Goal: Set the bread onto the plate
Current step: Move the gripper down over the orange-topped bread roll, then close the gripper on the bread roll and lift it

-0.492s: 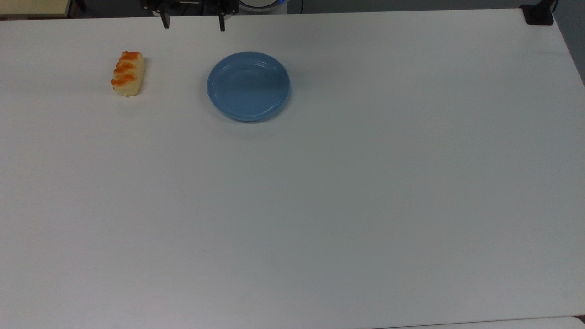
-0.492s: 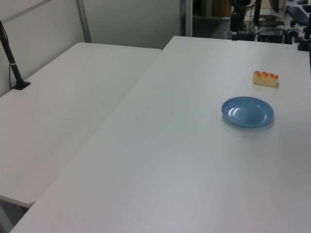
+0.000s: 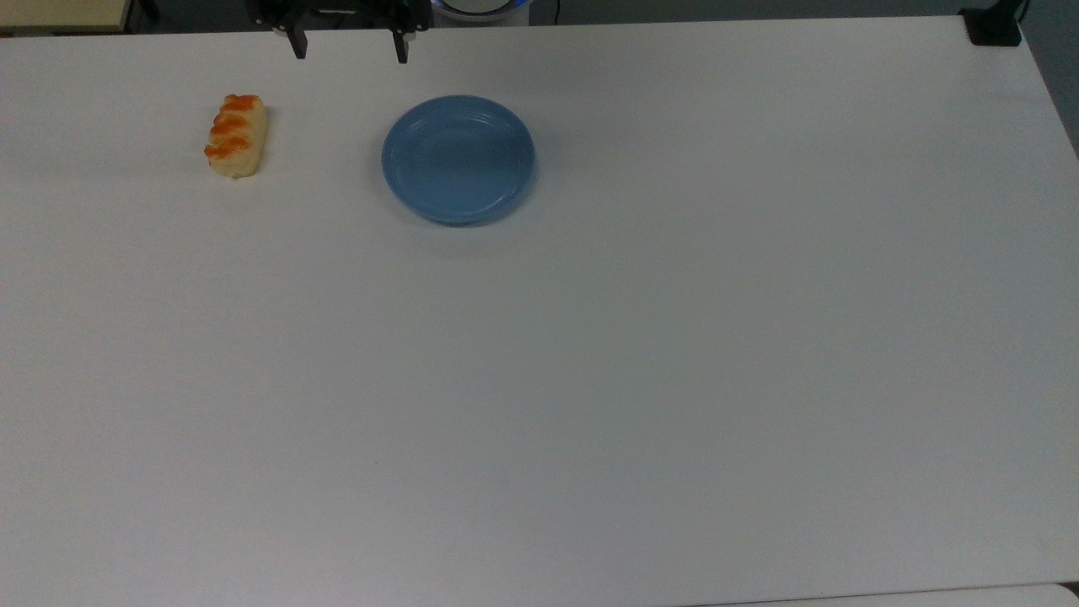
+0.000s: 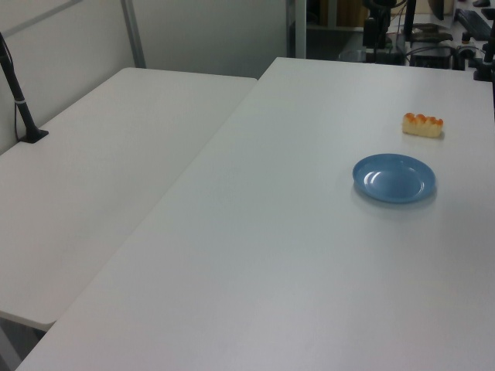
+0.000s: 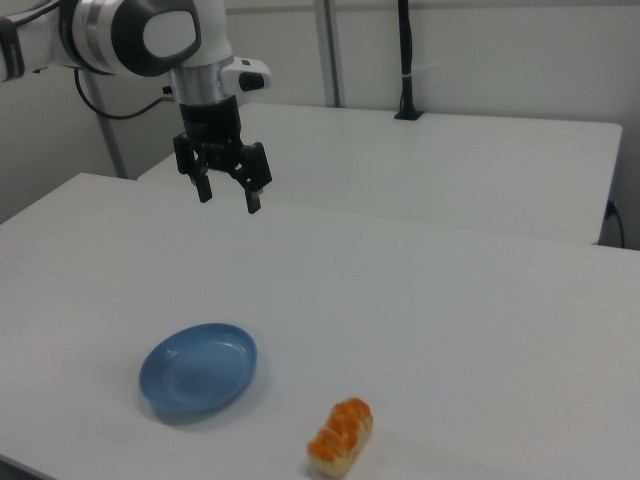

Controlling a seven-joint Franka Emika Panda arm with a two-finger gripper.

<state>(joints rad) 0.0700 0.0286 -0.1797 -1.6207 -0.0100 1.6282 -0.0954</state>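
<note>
Bread, a small oblong pale-yellow loaf [image 3: 236,136] with orange-brown glazed bumps on top, lies flat on the white table [image 3: 590,379], well apart from the round, shallow, glossy blue plate [image 3: 458,159]. In the top view the loaf sits at 9 o'clock of the plate; in the right view it lies at about 4 o'clock of it, near the table's front edge. Nothing lies between the two, and the plate holds nothing.

The black two-finger gripper [image 3: 346,45] hangs in the air at about 11 o'clock of the plate in the top view, its fingers [image 5: 252,199] spread wide apart and gripping nothing. Against half a second ago it has shifted slightly toward the top view's left, closer to the loaf's side; bread and plate lie where they were.

A black post [image 4: 18,99] stands on a second white table [image 4: 93,170] alongside. No writing can be read.
</note>
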